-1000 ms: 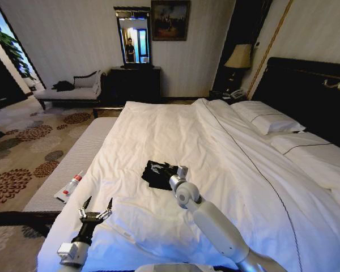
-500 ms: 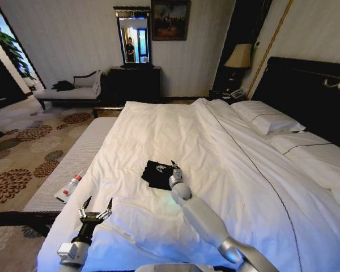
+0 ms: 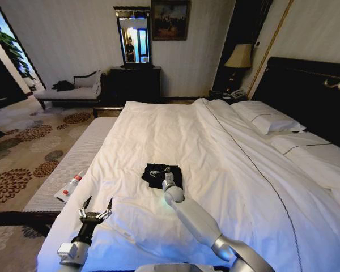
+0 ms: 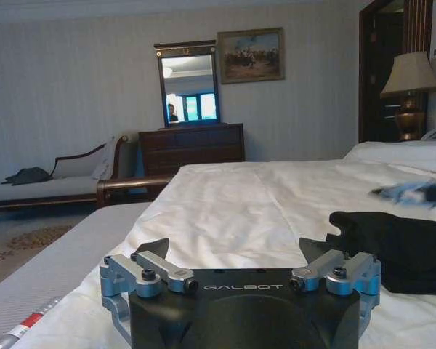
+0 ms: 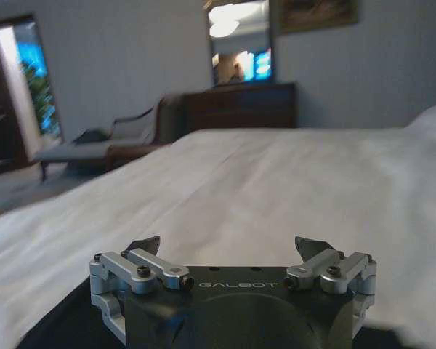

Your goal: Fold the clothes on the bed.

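The bed [image 3: 226, 153] fills the middle and right of the head view, its white duvet [image 3: 158, 130] rumpled and soft, so anything pressed on it will likely sink a little. The clothes [image 3: 158, 173], one small black T-shirt, lie folded into a flat, roughly square packet in the centre of the frame, just below middle. I judge the shirt light, limp and not fragile; it should drape and slide when lifted, so the best hold is a pinch on a free edge or corner, such as a hem or sleeve lying off the duvet, rather than on the thick middle of the packet.

The right gripper [image 3: 168, 180] reaches over the middle to far part of the shirt, fingers spread apart in its wrist view. The left gripper [image 3: 96, 214] waits at the lower left of the head view, well apart from the shirt, fingers open too.

Compared with a second ago, the right gripper has drawn back and leftward over the shirt, and the packet looks flatter and squarer; the left arm has not moved.
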### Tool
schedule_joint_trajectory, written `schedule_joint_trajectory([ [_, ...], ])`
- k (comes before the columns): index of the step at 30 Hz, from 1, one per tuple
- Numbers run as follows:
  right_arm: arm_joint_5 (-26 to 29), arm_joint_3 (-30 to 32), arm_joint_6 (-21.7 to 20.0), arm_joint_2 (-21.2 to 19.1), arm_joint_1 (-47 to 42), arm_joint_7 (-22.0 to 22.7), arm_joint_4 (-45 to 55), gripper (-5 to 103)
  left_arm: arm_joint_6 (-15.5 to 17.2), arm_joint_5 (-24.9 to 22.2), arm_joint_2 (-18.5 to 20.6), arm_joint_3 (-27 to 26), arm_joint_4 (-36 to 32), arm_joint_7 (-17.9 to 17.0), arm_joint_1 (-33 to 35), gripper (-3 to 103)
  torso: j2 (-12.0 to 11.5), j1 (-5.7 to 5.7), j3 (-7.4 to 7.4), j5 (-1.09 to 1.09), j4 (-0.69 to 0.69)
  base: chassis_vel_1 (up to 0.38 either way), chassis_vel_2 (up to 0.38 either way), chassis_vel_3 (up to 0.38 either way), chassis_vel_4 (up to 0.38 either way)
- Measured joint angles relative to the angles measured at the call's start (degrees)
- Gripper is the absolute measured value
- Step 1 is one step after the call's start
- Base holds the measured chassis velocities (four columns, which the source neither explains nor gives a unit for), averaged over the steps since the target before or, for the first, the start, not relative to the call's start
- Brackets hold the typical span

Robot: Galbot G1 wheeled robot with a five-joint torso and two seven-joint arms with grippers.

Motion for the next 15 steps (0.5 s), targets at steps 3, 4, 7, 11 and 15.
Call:
schedule_joint_trajectory([
  [3,0.86,3.85,2.53,-4.74,-2.55,-0.6,3.48,100,0.0,0.0,0.0,0.0,0.0,0.0,0.0,100,0.0,0.0,0.0,0.0,-0.02,0.0,0.0,0.0,0.0],
  [4,0.92,5.49,3.64,-6.76,-3.88,-1.06,4.85,100,0.0,0.0,0.0,-0.01,0.0,-0.01,0.0,100,0.0,0.0,0.0,0.01,-0.02,0.0,0.0,0.0,0.0],
  [7,0.94,8.0,4.44,-9.87,-6.35,-1.48,7.36,100,0.0,0.0,0.0,0.0,0.0,0.0,0.01,100,0.0,0.0,0.0,0.0,-0.02,0.0,0.0,0.0,0.0],
  [11,-2.36,22.1,7.35,-16.38,-19.56,-3.97,17.68,100,-0.01,0.0,0.0,-0.01,0.01,0.0,0.01,100,0.0,0.0,-0.01,0.02,0.0,0.0,0.0,0.0,0.0],
  [15,-4.73,29.33,9.62,-16.99,-27.76,-5.92,22.22,100,-0.01,0.0,0.0,0.0,0.01,0.0,0.0,100,-0.01,0.0,0.0,0.01,-0.01,0.0,0.0,0.0,0.0],
])
